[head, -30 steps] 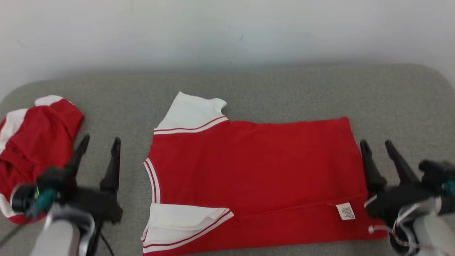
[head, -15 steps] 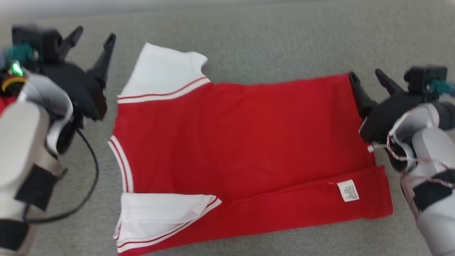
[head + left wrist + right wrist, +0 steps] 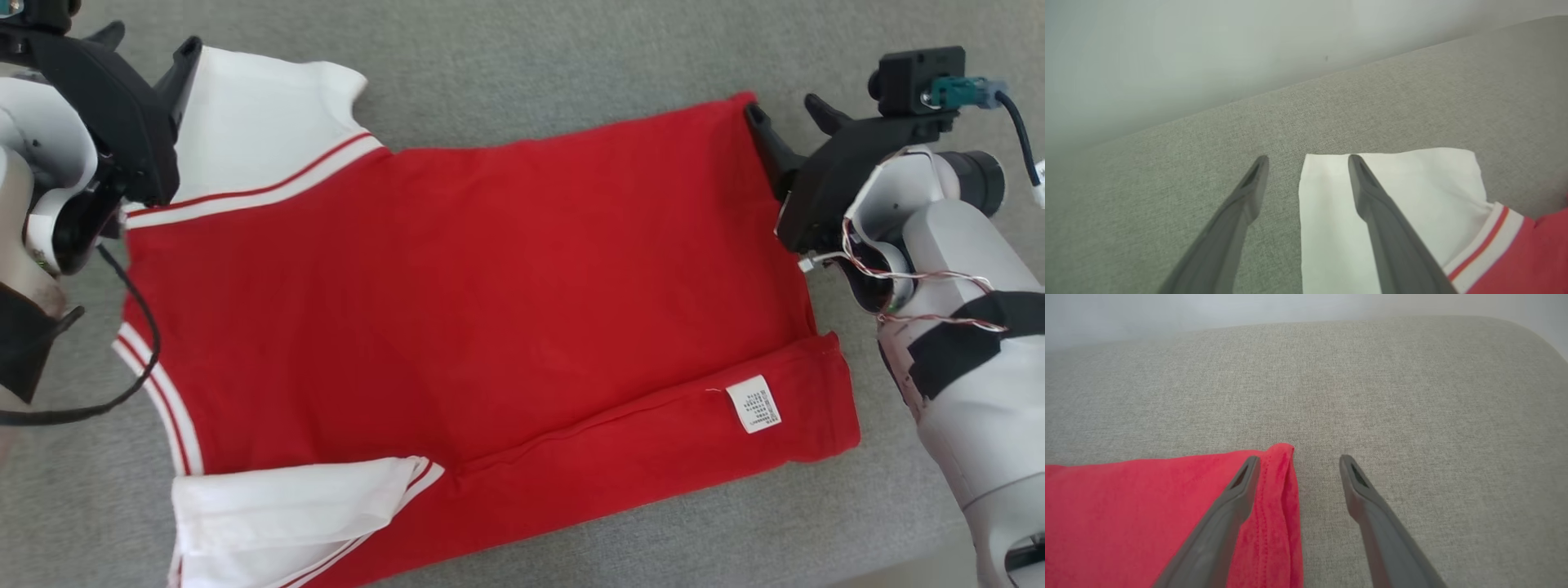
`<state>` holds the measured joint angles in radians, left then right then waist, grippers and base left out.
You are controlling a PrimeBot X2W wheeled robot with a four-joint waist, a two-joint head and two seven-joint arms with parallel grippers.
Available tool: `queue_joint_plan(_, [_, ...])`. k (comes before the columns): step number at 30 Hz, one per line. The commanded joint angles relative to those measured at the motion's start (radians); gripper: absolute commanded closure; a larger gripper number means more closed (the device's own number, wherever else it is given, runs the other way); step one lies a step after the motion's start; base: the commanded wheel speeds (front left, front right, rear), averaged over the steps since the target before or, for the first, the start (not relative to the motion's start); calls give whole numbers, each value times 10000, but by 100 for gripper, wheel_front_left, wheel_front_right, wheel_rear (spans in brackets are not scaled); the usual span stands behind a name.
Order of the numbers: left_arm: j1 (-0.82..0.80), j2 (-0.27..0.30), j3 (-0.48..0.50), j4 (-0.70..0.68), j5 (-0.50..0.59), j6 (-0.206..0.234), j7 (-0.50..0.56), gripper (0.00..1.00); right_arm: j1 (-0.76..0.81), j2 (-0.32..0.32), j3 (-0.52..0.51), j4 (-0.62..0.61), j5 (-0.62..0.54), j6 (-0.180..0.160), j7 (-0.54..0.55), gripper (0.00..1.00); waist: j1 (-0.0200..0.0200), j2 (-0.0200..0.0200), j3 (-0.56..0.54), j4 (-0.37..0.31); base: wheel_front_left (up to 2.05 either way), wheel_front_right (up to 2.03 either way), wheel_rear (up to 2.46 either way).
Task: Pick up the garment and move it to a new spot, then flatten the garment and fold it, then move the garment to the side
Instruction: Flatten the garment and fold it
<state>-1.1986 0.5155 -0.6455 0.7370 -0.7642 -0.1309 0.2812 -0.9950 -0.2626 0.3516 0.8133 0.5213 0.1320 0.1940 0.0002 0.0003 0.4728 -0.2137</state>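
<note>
Garment [image 3: 457,286], red knit, flat, white sleeves

Garment [image 3: 457,310] on couch [image 3: 571,57] — jaws at its far corners.

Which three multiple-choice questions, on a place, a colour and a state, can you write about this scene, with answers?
1. Where is the left pincer? A) over the middle of the red fabric shirt B) at the corner of its far white sleeve C) beside the right pincer
2. What colour is the woven upholstered surface under the shirt? A) white B) blue C) grey
3. How do the left pincer and the right pincer stand? A) both open, empty B) both shut on cloth C) one shut

1 B: one finger is above that sleeve's corner. 2 C: grey weave shows all round the shirt. 3 A: each pair of fingers stands apart, clamping nothing.
</note>
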Motion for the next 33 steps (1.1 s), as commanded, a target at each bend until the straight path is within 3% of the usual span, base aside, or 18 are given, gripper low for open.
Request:
queue_joint_plan(1, [-216, 148, -168, 170, -84, 13, 10, 0, -190, 103, 88, 81, 131, -28, -60, 0, -2, -3, 376, -359, 0, 0, 0])
queue_joint_plan(21, [-882, 50, -1848, 1502, -1361, 12, 81, 0, -1531, 770, 1472, 1615, 878, -28, 100, 0, -2, -3, 650, -521, 0, 0, 0])
queue_joint_plan(22, [-907, 34, -1908, 1526, -1380, 12, 65, 19, -1589, 776, 1536, 1692, 877, -28, 129, 43, -2, -3, 667, -514, 0, 0, 0])
queue_joint_plan(23, [-947, 24, -1984, 1545, -1376, 12, 45, 57, -1673, 792, 1553, 1774, 906, -28, 66, 56, -2, -3, 686, -502, 0, 0, 0])
queue_joint_plan(24, [-989, 12, -2049, 1561, -1412, 12, -24, 100, -1748, 796, 1562, 1863, 934, -28, 0, 100, -2, -3, 701, -485, 0, 0, 0])
queue_joint_plan(33, [-874, -231, -2226, 1224, -2204, 12, -1322, 100, -1821, 629, 1673, 2469, 1061, -27, -1003, 100, -2, -3, 406, 26, 0, 0, 0])
